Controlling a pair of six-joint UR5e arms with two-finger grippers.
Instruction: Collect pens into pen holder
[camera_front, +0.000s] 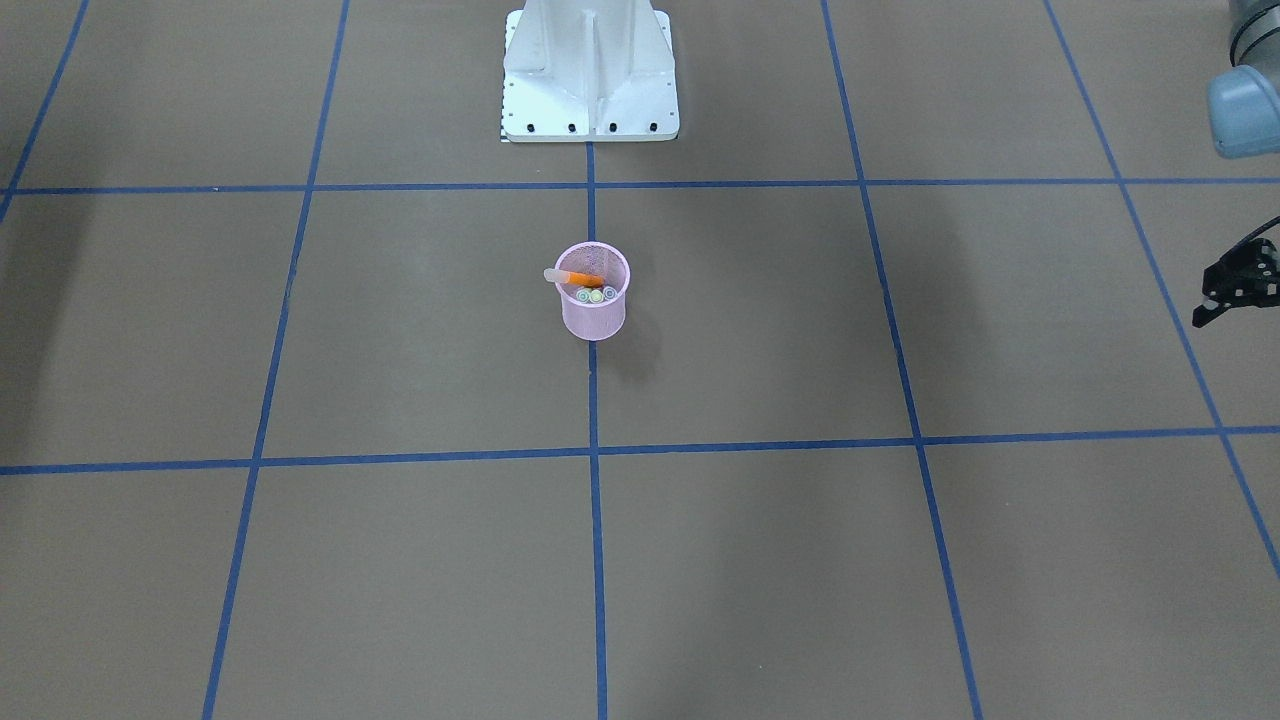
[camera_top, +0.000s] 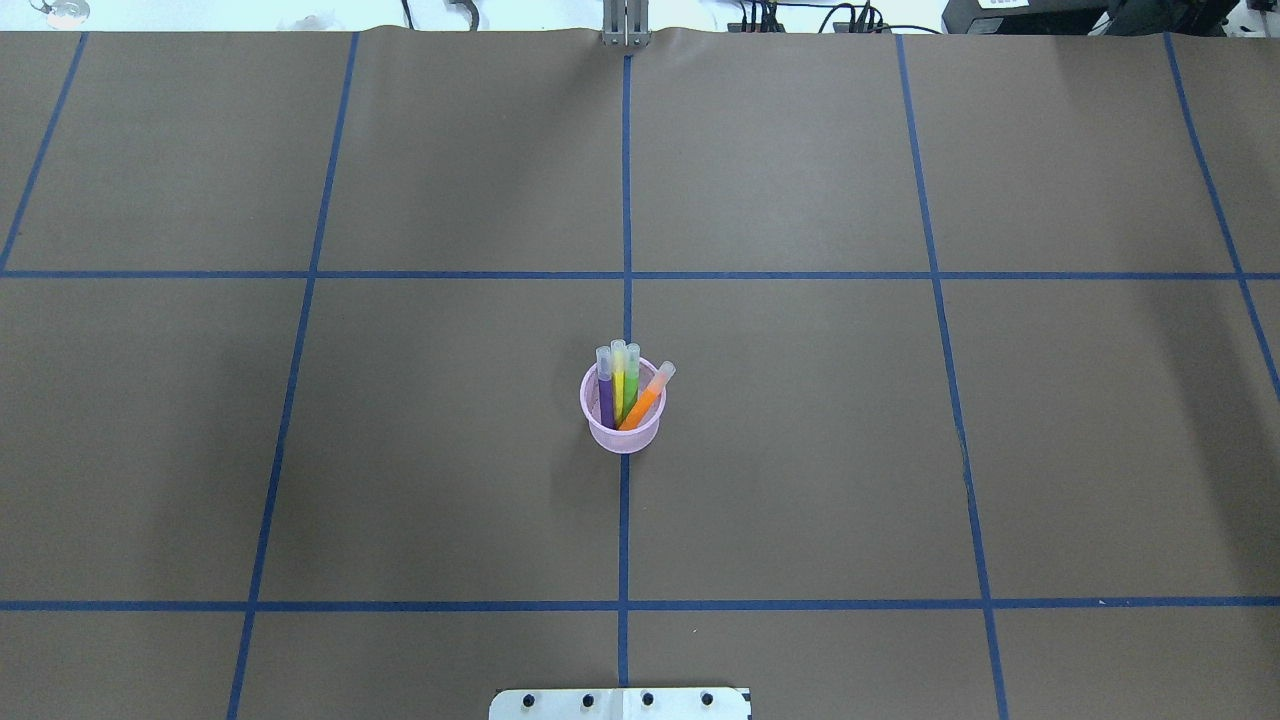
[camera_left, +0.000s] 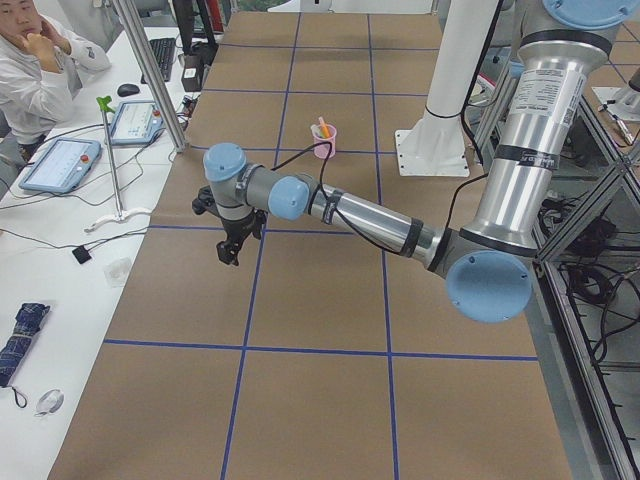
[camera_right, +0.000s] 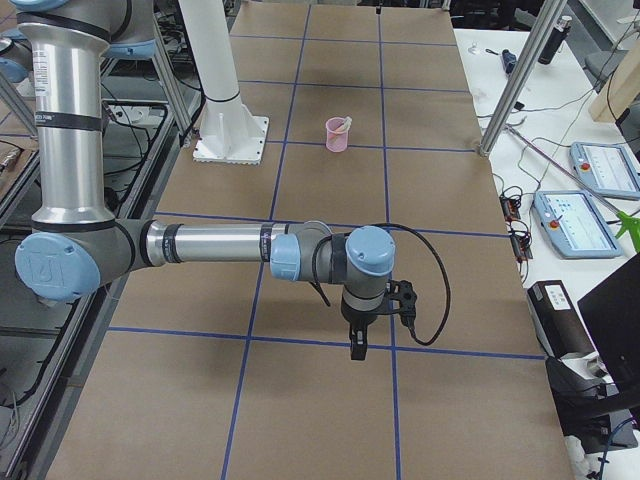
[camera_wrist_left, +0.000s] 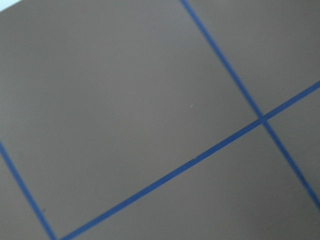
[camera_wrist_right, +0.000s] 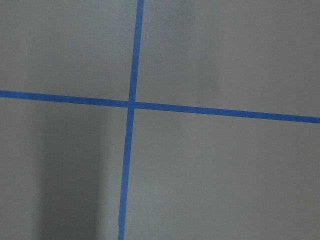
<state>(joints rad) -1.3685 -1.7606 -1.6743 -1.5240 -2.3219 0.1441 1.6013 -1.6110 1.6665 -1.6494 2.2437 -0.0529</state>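
Brown table (camera_top: 400, 450), blue tape grid: at its centre the cup (camera_top: 622, 437) holds four pens (camera_top: 606, 400), likely light, stiff and slick, best pinched mid-barrel. Left gripper (camera_front: 1207, 310) and right gripper (camera_right: 357, 350) hang well apart; finger state unclear

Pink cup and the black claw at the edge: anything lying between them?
Nothing: the front-facing view shows only bare table with blue tape lines between cup and left gripper.
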